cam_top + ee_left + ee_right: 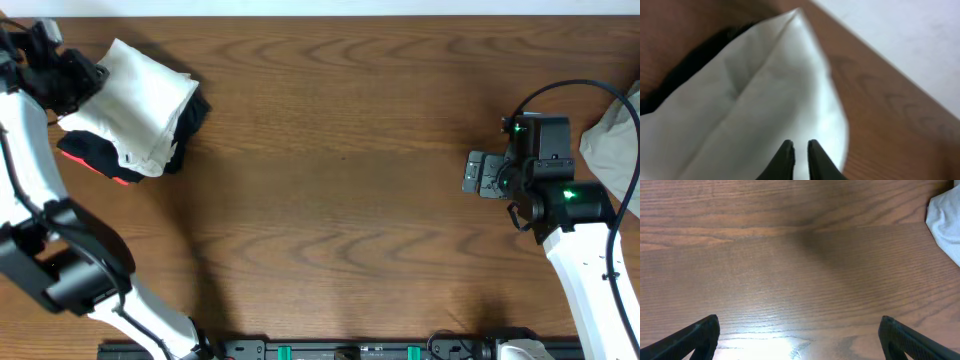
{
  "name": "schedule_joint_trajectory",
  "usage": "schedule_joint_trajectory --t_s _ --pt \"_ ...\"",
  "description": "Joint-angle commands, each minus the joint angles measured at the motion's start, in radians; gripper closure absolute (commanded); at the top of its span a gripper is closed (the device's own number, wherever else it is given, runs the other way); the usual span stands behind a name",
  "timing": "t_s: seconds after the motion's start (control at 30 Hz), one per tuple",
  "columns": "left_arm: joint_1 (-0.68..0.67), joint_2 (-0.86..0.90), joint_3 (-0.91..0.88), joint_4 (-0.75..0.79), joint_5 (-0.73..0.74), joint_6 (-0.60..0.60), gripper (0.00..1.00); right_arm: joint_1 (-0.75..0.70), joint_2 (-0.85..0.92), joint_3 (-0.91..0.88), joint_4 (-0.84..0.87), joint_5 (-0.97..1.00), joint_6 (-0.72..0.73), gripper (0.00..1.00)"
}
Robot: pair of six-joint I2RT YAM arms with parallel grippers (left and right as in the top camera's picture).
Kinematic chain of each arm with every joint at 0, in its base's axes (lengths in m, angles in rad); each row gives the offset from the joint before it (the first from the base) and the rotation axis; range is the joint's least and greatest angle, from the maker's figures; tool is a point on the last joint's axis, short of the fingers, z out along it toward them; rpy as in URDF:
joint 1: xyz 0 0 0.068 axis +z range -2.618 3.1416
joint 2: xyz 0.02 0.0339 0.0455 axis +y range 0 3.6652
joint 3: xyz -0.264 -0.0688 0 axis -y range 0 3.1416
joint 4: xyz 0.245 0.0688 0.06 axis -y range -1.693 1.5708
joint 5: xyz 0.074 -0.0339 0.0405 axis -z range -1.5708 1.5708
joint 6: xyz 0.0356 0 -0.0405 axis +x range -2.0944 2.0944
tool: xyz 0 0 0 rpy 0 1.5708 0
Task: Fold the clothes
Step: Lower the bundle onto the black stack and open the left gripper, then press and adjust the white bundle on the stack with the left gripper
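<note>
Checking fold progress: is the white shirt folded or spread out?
Folded: the shirt is a compact layered bundle lying on a black garment, with creases showing in the left wrist view.

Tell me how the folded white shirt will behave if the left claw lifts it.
Likely floppy: the white shirt shows soft creases and rounded folds, so it would probably droop and unfold. Probably light, being thin cloth. It may drag the black garment beneath.
</note>
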Motion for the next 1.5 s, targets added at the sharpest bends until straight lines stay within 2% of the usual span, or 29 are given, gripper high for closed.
schedule_joint_trajectory --t_s 0.0,0.37,0.6,0.83,1.07,1.17,1.37,1.47 --pt "0.006 0.09 0.0 0.005 -0.035 -0.002 0.92 -0.011 -0.004 0.005 -0.001 0.016 -0.004 0.01" --pt "0.04 0.117 0.002 0.044 -0.031 -0.029 0.94 -0.011 -0.004 0.005 -0.001 0.016 -0.004 0.01" --pt "0.037 0.023 0.002 0.086 0.194 -0.089 0.94 -0.011 -0.004 0.005 -0.001 0.016 -0.004 0.01" --pt "0.013 -0.023 0.001 -0.003 0.337 -0.104 0.94 -0.011 -0.004 0.005 -0.001 0.016 -0.004 0.01" --pt "-0.072 -0.015 -0.04 -0.145 0.33 0.015 0.94 -0.011 -0.004 0.005 -0.001 0.016 -0.004 0.01" --pt "-0.097 -0.011 -0.07 -0.167 0.241 0.018 0.94 -0.011 -0.004 0.005 -0.001 0.016 -0.004 0.01" --pt "-0.105 -0.006 -0.165 -0.132 0.093 0.023 0.94 -0.011 -0.004 0.005 -0.001 0.016 -0.004 0.01" --pt "-0.101 -0.006 -0.214 -0.098 0.089 0.057 0.94 -0.011 -0.004 0.005 -0.001 0.016 -0.004 0.01"
